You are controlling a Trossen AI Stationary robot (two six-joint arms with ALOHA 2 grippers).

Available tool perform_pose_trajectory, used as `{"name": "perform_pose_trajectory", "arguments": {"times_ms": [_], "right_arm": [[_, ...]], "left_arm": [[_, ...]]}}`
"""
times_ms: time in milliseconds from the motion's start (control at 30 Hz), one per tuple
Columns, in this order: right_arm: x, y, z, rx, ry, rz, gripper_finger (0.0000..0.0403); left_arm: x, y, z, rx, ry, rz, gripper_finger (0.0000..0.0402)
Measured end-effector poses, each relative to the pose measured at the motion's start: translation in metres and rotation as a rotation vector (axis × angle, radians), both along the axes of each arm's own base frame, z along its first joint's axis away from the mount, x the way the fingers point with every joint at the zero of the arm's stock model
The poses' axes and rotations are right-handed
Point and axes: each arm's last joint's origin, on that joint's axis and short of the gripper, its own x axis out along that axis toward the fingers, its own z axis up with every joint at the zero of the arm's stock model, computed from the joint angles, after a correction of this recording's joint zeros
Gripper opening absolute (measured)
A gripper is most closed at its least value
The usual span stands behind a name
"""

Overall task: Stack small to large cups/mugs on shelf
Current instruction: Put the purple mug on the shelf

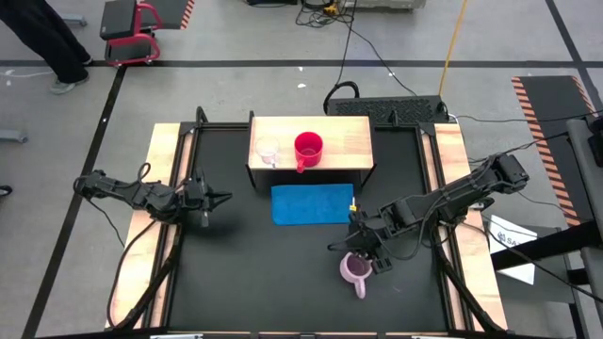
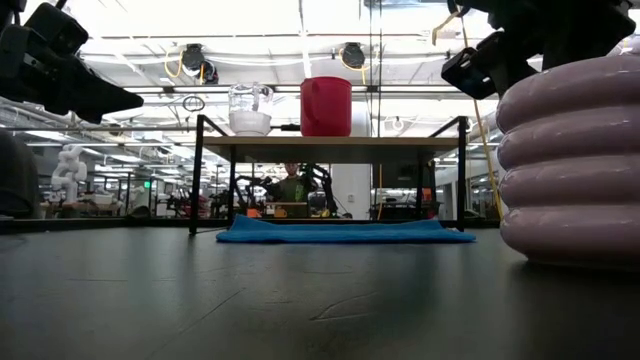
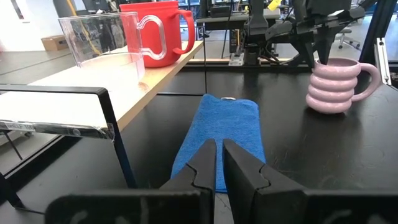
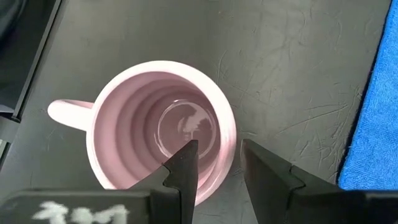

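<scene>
The ribbed lilac mug point(image 1: 355, 269) stood upright on the black worktop point(image 1: 264, 282), toward its front edge and right of centre, handle pointing to the front. The right end effector point(image 4: 217, 163) hung directly above it, jaws parted, one finger over the mug's interior and the other outside the wall, straddling the rim; no grip had yet been made. On the shelf point(image 1: 349, 141), at the worktop's rear centre, the small clear glass cup point(image 1: 268, 151) and the red mug point(image 1: 308, 147) stood side by side near the shelf's left half, apart rather than nested. Judged from this, two cups were placed and the largest remained to be lifted and carried to the shelf. A blue mat point(image 1: 312, 203) lay flat between the shelf and the lilac mug, just ahead of the shelf's front edge, under the likely path but low. The left end effector point(image 3: 219, 163) waited near the worktop's left edge, jaws nearly closed and empty.
</scene>
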Motion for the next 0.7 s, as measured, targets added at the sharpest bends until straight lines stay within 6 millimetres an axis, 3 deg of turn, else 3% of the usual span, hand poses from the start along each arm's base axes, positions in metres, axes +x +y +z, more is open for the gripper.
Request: {"name": "perform_pose_trajectory", "arguments": {"times_ms": [700], "right_arm": [[0.0017,0.0005,-0.001,-0.002,-0.007,-0.002,0.0111]], "left_arm": [[0.0,0.0,-0.0002,0.002,0.002,0.0,0.0031]]}}
